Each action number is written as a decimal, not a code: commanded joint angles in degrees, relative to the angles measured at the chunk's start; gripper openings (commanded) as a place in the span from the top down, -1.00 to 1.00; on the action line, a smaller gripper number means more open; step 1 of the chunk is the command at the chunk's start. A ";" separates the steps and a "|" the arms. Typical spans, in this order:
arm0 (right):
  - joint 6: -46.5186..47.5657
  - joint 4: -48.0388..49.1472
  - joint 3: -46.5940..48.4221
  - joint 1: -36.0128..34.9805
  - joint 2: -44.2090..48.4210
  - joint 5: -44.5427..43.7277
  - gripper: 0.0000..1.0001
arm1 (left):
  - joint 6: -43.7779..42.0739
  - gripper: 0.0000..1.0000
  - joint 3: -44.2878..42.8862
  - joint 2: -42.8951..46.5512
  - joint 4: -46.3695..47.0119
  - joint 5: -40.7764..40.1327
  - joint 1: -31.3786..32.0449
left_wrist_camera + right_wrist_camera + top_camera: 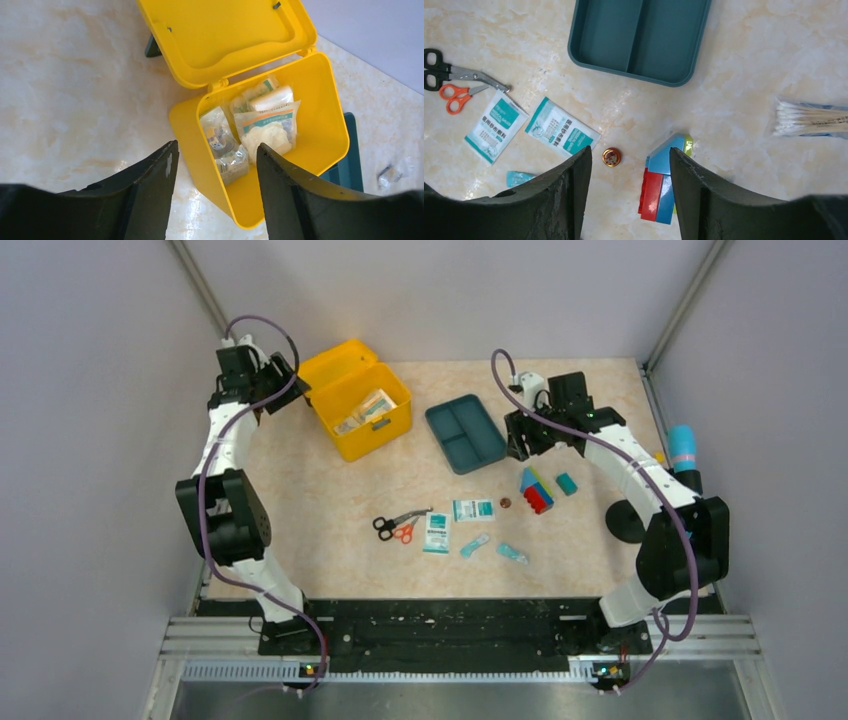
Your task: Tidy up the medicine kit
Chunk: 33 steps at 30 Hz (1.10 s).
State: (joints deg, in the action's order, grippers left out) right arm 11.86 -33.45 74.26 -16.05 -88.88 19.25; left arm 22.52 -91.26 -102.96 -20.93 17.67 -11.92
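Observation:
The yellow medicine kit [374, 438] stands open at the back left, its lid [335, 364] tipped back. In the left wrist view its box [322, 145] holds several clear packets of gauze and dressings [265, 125]. My left gripper [287, 378] hovers by the lid, open and empty; in the left wrist view it [216, 148] is above the kit's near wall. My right gripper [522, 438] is open and empty beside the dark teal tray [465, 432]. In the right wrist view it [629, 151] is above a small gold tin [611, 156] and the coloured blocks [663, 186].
On the table lie scissors [399, 526], two white-teal packets [437, 533] [472, 509], two small teal sachets [475, 545] [513, 553] and a teal block [567, 483]. A bag of cotton swabs [809, 120] lies right of the tray [639, 35]. A blue roll [683, 448] and a black disc [627, 521] are at the right edge.

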 commanded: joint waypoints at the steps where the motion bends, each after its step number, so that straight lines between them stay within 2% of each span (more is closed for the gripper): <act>1: -1.12 3.36 0.76 0.53 0.16 -4.01 -0.14 | 3.66 -0.27 1.97 -0.95 3.16 4.50 -0.90; 6: -1.13 3.87 2.14 0.58 -2.53 -4.75 -0.12 | 3.77 -0.25 3.93 -1.47 5.47 8.11 -2.47; 11: -3.19 5.12 5.02 0.44 -6.44 -4.02 -0.04 | 4.56 -0.24 4.79 -1.53 6.39 8.44 -3.31; 16: -5.93 6.98 8.04 -0.95 -10.99 -7.85 -0.02 | 5.64 -0.20 6.53 0.70 6.60 9.30 -3.46; 24: -7.65 9.12 14.03 -5.24 -20.09 -11.63 0.02 | 9.37 -0.17 12.57 8.71 7.38 10.46 -3.37; 33: -7.79 9.38 20.80 -8.99 -28.57 -13.36 0.12 | 6.50 -0.14 18.33 19.86 6.86 10.56 -3.17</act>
State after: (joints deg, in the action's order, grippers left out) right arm 4.84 -25.71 90.76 -23.99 -116.07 8.32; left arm 30.39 -74.48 -88.49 -16.47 27.42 -15.18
